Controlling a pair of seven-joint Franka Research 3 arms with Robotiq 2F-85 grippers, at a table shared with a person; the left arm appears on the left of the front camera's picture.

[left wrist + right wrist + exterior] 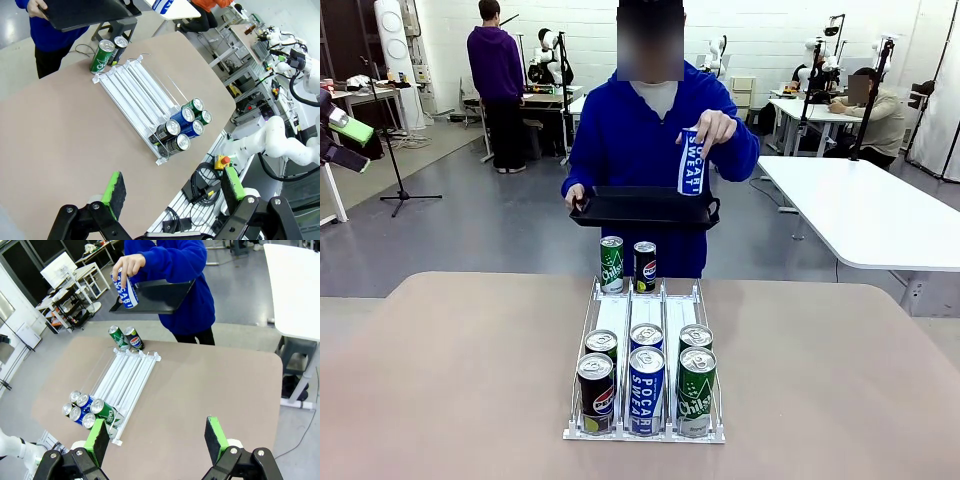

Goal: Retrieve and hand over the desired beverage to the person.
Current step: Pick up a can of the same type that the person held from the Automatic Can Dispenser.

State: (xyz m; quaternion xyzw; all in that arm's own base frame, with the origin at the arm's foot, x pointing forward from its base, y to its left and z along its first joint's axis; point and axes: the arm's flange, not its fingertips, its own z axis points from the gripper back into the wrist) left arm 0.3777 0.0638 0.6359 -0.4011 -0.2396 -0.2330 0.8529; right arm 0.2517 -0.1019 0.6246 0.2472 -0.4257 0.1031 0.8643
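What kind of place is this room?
Probably a research lab or workshop: white worktables, a tripod stand on the open floor, and benches crowded with equipment behind the person.

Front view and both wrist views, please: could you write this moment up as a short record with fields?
person: at the table's far side, black tray in one hand, blue Pocari Sweat can in the other, at the tray
rack: three lanes, six cans at the robot's end
far end: green can and Pepsi can, upright on the table
left gripper: fingers open, empty
right gripper: fingers open, empty
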